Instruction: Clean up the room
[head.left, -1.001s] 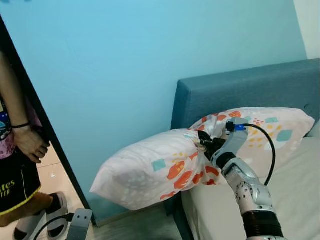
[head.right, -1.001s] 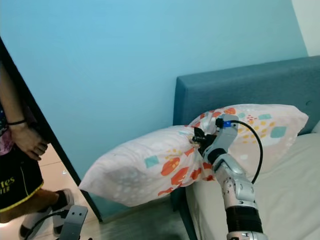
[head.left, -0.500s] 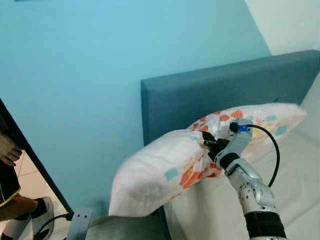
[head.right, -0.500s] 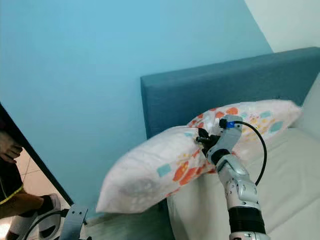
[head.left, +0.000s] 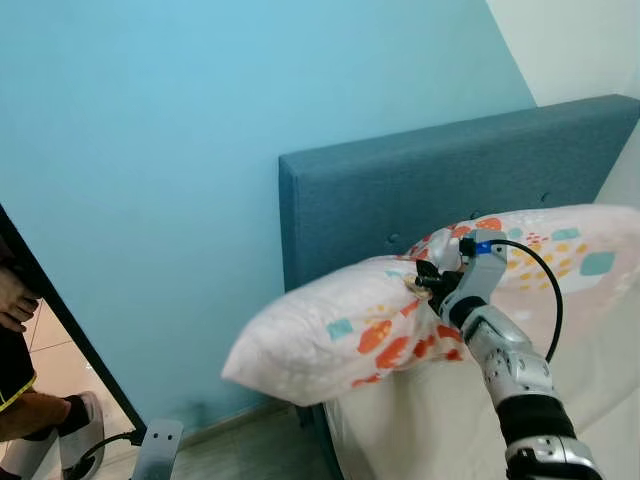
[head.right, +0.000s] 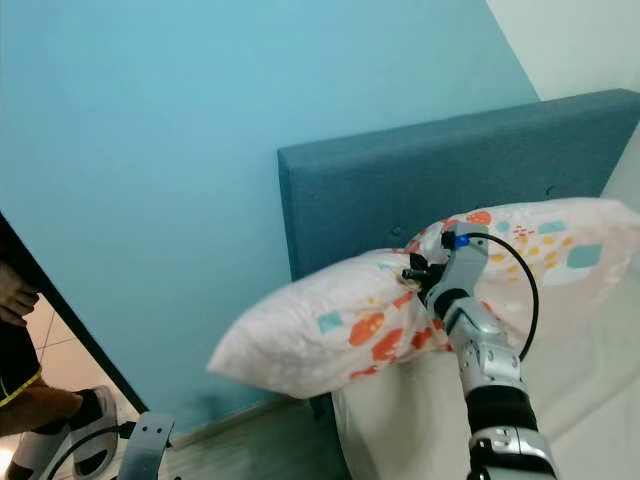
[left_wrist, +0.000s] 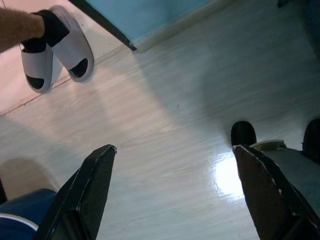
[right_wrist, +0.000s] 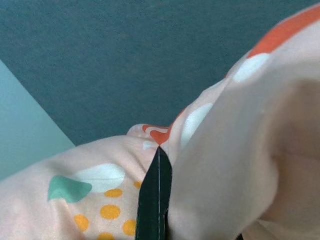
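Note:
A white pillow (head.left: 340, 335) with orange, teal and yellow patches hangs in the air over the bed's left corner, in front of the blue headboard (head.left: 400, 200). My right gripper (head.left: 425, 285) is shut on a fold of its cover near the middle. In the right wrist view a black finger (right_wrist: 156, 200) pinches the fabric (right_wrist: 225, 150). The pillow's patterned right half is in front of the headboard. My left gripper (left_wrist: 174, 149) hangs open above the pale wooden floor (left_wrist: 165, 115), holding nothing.
The bed's pale mattress (head.left: 420, 430) sits under my right arm. A light blue wall (head.left: 200, 150) runs on the left to a dark door frame (head.left: 70, 340). A person stands in the doorway, with a hand (head.left: 15, 300) and slippered feet (left_wrist: 60, 50) in view.
The view has swung right toward the bed. My right gripper, still shut on the pillow, has raised it a little, so its free end hangs higher off the floor.

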